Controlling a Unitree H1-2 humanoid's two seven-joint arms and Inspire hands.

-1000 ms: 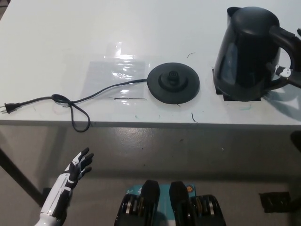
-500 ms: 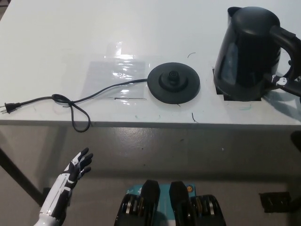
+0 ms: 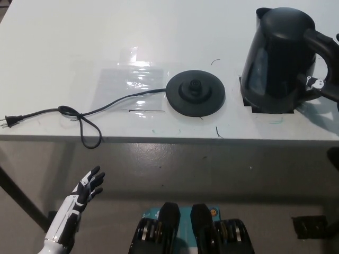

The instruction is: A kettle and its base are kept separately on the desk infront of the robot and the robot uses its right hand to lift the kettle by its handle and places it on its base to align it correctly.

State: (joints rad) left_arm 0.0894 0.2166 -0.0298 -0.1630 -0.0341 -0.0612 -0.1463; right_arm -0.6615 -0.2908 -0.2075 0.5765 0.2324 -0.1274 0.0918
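— Reaching for the handle (image 3: 323, 45) is the step judged to be in hand; how should it be done well?
— The handle should be wrapped fully before any lift is tried, and the kettle (image 3: 278, 61) should be raised straight up so that it is not tipped

— Where is the kettle found relative to the right hand (image 3: 324, 89)?
— The kettle stands upright at the far right of the desk (image 3: 79, 42), and the black hand is seen at the picture's right edge, just below the handle; whether it is spread or closed cannot be told

— And the base (image 3: 195, 93)?
— It lies flat to the kettle's left, near but apart, with its cord (image 3: 85, 114) trailing left

— The left hand (image 3: 87, 186)?
— It is rested low beside the desk, fingers spread, nothing held
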